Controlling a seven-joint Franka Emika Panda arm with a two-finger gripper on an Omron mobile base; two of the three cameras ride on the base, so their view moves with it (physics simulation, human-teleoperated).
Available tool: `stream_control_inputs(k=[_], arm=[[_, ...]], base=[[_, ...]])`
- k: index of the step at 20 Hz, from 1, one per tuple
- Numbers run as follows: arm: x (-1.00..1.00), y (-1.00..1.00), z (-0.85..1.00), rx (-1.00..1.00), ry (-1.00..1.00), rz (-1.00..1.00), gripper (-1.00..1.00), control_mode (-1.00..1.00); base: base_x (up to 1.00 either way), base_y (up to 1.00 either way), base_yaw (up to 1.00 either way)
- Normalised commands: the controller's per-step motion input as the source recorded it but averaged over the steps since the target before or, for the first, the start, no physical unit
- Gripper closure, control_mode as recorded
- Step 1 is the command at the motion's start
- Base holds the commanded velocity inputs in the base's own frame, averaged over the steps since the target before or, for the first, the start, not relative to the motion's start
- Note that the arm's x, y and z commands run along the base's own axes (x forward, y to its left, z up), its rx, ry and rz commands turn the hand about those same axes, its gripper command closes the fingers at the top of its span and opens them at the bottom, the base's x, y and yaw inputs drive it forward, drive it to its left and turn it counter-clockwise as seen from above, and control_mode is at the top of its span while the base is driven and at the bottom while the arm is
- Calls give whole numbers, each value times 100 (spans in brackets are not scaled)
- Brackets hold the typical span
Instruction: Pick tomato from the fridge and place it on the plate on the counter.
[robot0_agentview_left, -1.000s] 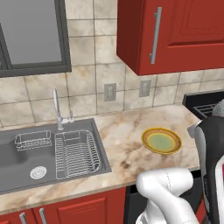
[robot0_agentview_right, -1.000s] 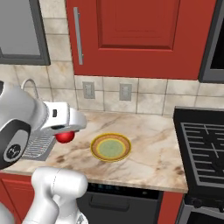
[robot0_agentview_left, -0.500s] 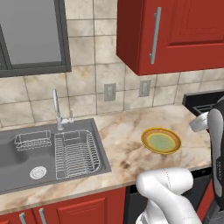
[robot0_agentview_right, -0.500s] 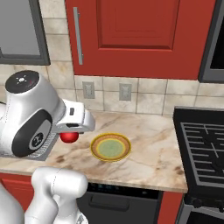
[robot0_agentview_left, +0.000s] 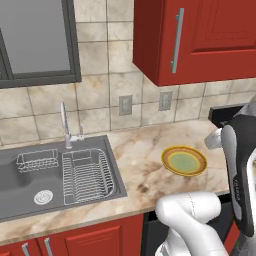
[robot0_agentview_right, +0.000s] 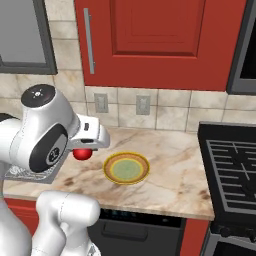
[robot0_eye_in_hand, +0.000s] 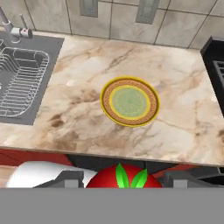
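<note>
My gripper (robot0_eye_in_hand: 123, 183) is shut on the tomato (robot0_eye_in_hand: 105, 179), a glossy red fruit with a green stem top. In the right base view the tomato (robot0_agentview_right: 82, 154) hangs under the white hand, above the counter (robot0_agentview_right: 172, 172) and just left of the plate (robot0_agentview_right: 126, 168). The plate (robot0_eye_in_hand: 130, 102) has a yellow-orange rim and a pale green centre, and it lies bare on the beige marbled counter (robot0_eye_in_hand: 83, 113), ahead of the held tomato. The plate (robot0_agentview_left: 184, 161) also shows beside my arm in the left base view. The fridge is out of view.
A steel sink (robot0_agentview_left: 30, 182) with a wire dish rack (robot0_agentview_left: 87, 175) and a faucet (robot0_agentview_left: 65, 125) sits left of the plate. A black stove (robot0_agentview_right: 232, 175) borders the counter on the right. Red upper cabinets (robot0_agentview_right: 150, 40) hang above, with wall outlets (robot0_agentview_right: 143, 105) below them.
My arm has swung round and its upper joint has risen. The tomato in the shut gripper has shifted slightly right, toward the plate. The plate has stayed put.
</note>
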Motion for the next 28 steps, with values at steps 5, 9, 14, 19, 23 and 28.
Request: stream_control_inputs(k=[5, 9, 14, 19, 23, 28], arm=[[53, 0, -29, 0, 0, 0, 100, -100], [40, 0, -52, 0, 0, 2, 100, -100], [39, 0, -53, 0, 1, 4, 100, -100], [37, 0, -53, 0, 0, 5, 100, -100], [38, 0, -41, 0, 0, 5, 100, -100], [36, -1, -18, 0, 1, 3, 100, -100]], base=[[0, 0, 0], [0, 0, 0], [0, 0, 0], [0, 0, 0], [0, 0, 0], [0, 0, 0]])
